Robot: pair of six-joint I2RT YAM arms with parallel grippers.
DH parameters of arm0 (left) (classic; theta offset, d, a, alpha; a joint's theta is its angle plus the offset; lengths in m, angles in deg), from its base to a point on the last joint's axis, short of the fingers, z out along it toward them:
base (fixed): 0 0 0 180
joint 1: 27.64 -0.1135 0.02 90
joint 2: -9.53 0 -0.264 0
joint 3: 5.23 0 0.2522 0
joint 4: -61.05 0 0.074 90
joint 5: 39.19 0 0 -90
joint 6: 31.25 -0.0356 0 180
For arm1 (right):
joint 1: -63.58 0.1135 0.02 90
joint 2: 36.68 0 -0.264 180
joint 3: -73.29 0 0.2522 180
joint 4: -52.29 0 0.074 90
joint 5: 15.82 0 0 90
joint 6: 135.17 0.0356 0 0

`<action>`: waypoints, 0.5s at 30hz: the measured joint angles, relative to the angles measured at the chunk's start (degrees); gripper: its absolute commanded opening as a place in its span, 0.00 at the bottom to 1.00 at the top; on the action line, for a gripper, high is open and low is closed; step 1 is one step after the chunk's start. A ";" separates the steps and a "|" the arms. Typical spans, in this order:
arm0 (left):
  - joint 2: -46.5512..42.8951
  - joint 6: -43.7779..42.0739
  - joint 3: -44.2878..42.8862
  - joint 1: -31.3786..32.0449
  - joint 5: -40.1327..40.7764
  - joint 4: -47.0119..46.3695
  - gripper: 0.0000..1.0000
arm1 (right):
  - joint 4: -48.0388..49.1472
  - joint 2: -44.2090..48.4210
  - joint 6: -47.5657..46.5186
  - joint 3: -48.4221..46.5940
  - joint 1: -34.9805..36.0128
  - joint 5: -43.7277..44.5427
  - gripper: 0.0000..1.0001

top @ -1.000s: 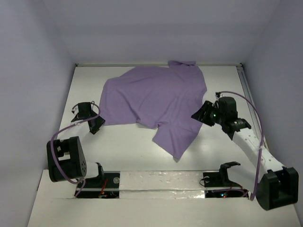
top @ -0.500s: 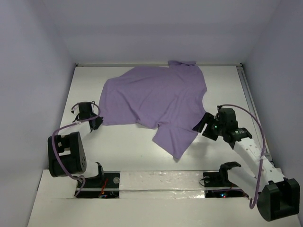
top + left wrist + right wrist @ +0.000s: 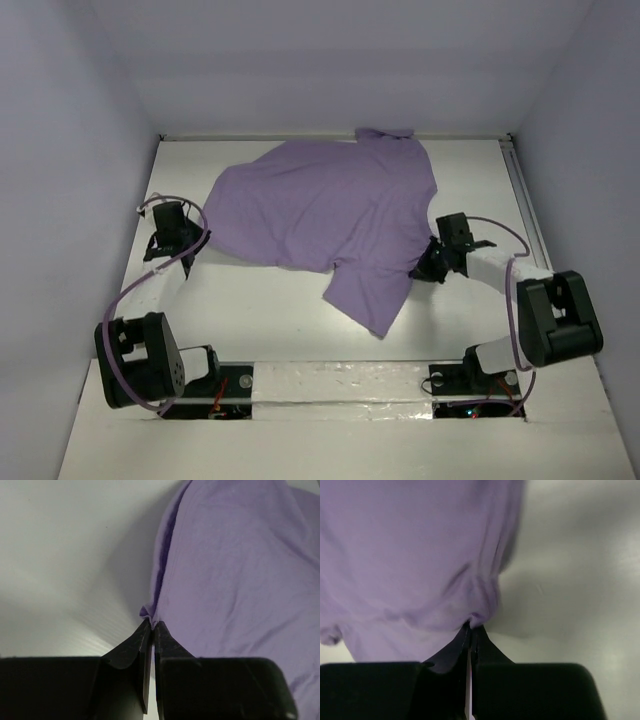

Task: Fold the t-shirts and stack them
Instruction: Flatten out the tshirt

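One lavender-purple t-shirt (image 3: 325, 205) lies spread and rumpled across the middle of the white table. My left gripper (image 3: 197, 243) sits at its left edge, shut on a pinch of the cloth's hem (image 3: 148, 612). On the shirt's right side my right gripper (image 3: 424, 268) is shut on a bunched fold of the edge (image 3: 479, 616). In both wrist views the black fingers (image 3: 172, 645) meet at the tips with purple cloth puckered between them. A flap of the t-shirt reaches toward the near edge (image 3: 372, 300).
White walls enclose the table at the left, back and right. A metal rail (image 3: 525, 195) runs along the right side. The arm bases and a taped strip (image 3: 340, 380) line the near edge. Bare tabletop (image 3: 260, 310) lies in front of the shirt.
Both grippers have closed on the shirt's edges. The left one shifted a little up and left. The right arm folded down and in toward the shirt's right edge.
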 measured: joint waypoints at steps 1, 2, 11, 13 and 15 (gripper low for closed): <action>-0.63 -0.50 -0.17 0.00 -0.07 0.02 0.00 | 0.24 -2.14 -0.15 -1.90 0.00 1.16 0.00; -1.14 -0.92 -0.17 0.00 -0.11 0.28 0.00 | 0.50 -4.55 -0.46 -4.28 -0.02 2.12 0.00; -4.76 -3.06 0.50 0.00 -0.42 3.89 0.00 | 1.53 -18.95 -7.04 -24.87 -5.18 8.92 0.79; -6.29 -3.13 0.98 0.00 -1.14 4.72 0.00 | 0.13 -15.12 -8.35 -23.85 -5.40 9.60 0.79; -7.63 -3.17 1.07 0.00 -1.95 5.35 0.00 | -1.46 -7.69 -8.79 -20.20 -5.31 9.68 0.78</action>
